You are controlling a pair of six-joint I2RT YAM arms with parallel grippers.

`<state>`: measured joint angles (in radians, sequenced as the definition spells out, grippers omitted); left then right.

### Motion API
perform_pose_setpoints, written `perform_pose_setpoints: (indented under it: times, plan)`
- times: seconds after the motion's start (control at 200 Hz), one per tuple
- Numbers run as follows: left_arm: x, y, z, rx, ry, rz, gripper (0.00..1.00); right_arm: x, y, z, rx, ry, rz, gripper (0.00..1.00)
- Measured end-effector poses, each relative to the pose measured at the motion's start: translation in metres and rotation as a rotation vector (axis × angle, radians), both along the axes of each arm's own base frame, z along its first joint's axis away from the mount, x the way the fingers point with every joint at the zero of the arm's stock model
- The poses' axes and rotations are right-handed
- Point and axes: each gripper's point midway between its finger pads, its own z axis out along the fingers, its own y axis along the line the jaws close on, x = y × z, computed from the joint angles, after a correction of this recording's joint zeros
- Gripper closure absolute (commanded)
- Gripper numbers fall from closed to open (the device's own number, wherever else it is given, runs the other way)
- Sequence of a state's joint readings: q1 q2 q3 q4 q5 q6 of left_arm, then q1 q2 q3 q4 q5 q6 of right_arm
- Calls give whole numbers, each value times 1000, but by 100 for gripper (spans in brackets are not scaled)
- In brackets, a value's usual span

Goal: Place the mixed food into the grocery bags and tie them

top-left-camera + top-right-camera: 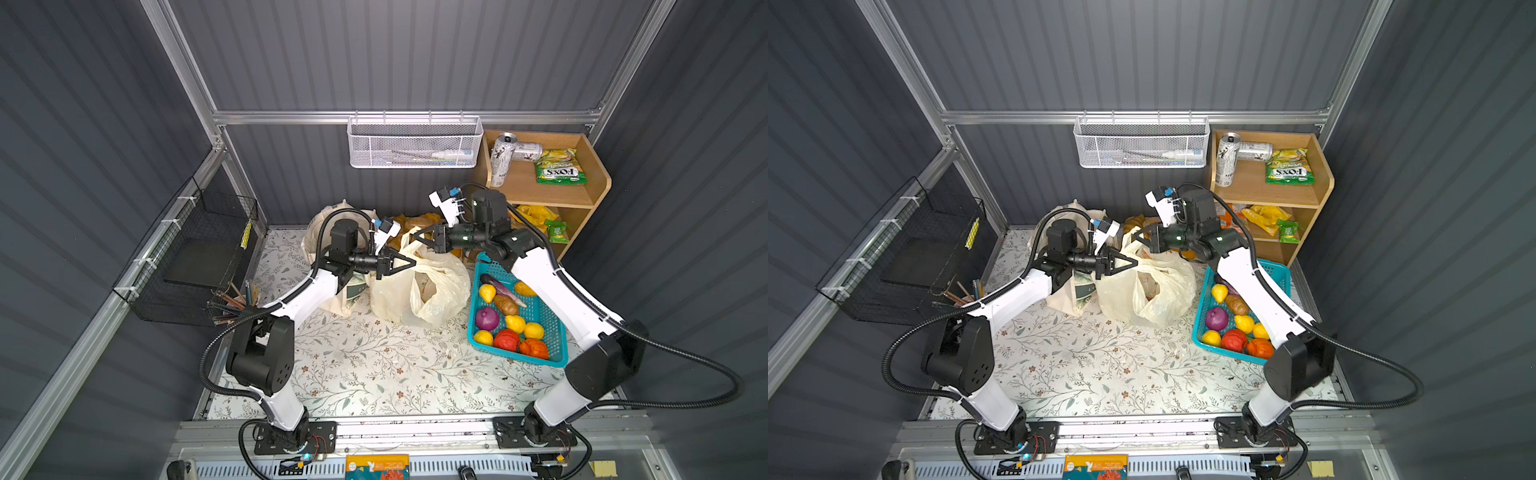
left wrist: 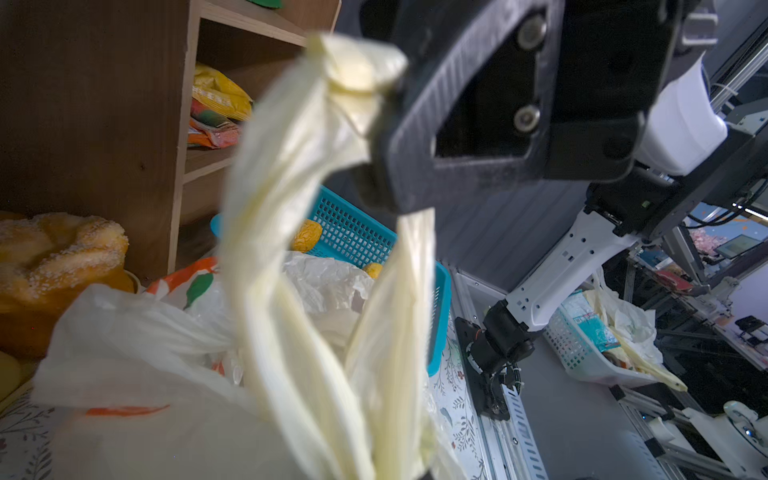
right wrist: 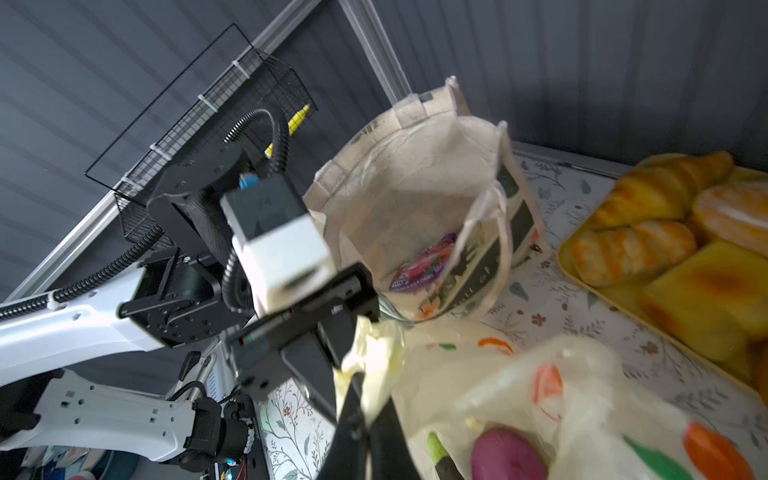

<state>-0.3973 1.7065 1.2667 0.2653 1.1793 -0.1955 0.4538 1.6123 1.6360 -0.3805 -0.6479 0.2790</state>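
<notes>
Both of your grippers are pressed shut on cream plastic above the plastic bag [image 1: 436,291], which stands between the canvas tote [image 3: 415,187] and the blue basket [image 1: 550,328]. Your left gripper [image 1: 411,262] points across toward the right; your right gripper [image 1: 416,237] points back at it from slightly farther back, tips almost meeting. The handle [image 2: 291,208] hangs in slack, twisted strands from the two pinch points down toward the bag; whether that is one loop or both handles, you cannot tell from these views. Any knot, I judge, turns on those strands: slack to cross over. A purple onion [image 1: 487,318] and an eggplant [image 1: 496,286] lie in the basket, nearer your right arm.
</notes>
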Motion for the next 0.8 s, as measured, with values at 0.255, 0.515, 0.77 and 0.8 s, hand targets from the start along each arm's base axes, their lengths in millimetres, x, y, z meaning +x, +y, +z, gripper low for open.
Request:
perform_pose_setpoints:
  times: [0.255, 0.515, 0.77, 0.8]
  plan:
    - [2, -1, 22, -79, -22, -3, 100, -31, -20, -15, 69, 5, -91, 100]
    - [-3, -8, 17, -93, 31, -49, 100, -48, -25, -34, 132, 7, -186, 100]
    - [7, 2, 20, -99, 48, -18, 84, -51, -34, -53, 123, 32, -275, 100]
    - [9, 4, 20, -100, 51, -11, 88, -50, -36, -55, 115, 37, -287, 100]
